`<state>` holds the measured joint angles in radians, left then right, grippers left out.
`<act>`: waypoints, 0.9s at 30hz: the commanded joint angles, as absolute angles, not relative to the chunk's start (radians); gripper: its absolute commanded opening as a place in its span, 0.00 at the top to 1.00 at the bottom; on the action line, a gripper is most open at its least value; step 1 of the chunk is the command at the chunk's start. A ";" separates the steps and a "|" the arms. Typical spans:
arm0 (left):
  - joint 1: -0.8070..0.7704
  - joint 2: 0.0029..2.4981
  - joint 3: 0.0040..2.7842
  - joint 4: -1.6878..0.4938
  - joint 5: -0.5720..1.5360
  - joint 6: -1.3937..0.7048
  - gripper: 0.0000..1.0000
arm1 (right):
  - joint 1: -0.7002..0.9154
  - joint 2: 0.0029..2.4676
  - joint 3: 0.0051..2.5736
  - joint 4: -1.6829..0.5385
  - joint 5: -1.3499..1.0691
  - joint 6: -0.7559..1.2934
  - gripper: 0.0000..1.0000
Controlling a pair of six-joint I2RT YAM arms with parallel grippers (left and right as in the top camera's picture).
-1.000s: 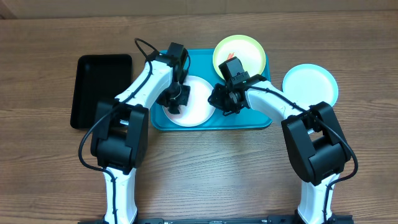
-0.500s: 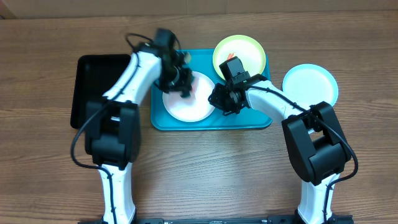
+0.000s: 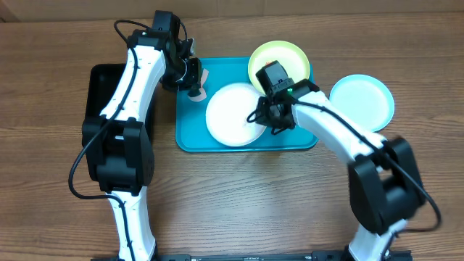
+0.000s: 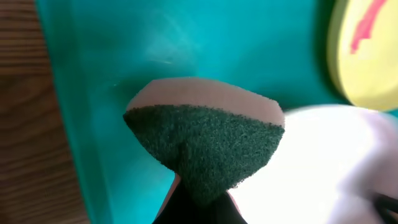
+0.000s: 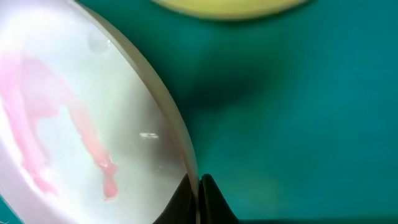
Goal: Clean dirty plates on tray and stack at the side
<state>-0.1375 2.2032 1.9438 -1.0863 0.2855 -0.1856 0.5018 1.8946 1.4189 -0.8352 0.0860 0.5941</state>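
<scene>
White plate (image 3: 233, 114), pink-smeared: probably light, stiff, slippery plastic; best held at its right rim, where right jaws pinch it; left jaws clamp sponge (image 4: 205, 143).

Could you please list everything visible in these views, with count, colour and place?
turquoise rectangular plastic tray: one, turquoise, middle of the table.
white round plastic plate: one, white with pink smears, in the tray's middle.
yellow-green round plastic plate: one, yellow-green with a red smear, at the tray's far right corner.
light blue round plastic plate: one, light blue, on the table right of the tray.
black rectangular tray: one, black, left of the turquoise tray, partly under the left arm.
green scouring sponge: one, green with pale backing, above the tray's far left part.
wooden table: one, brown, under everything.
left gripper: one, black, clamped on the sponge.
right gripper: one, black, pinching the white plate's rim.
</scene>
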 commanded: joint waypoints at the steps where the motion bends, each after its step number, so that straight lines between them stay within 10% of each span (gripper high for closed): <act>1: -0.141 2.205 1.960 -1.092 0.236 -0.200 0.96 | 0.568 1.810 1.457 -0.854 0.392 0.545 0.96; 27: -0.145 2.205 1.959 -1.096 0.225 -0.207 0.96 | 0.905 1.801 1.456 -0.952 1.402 0.577 0.96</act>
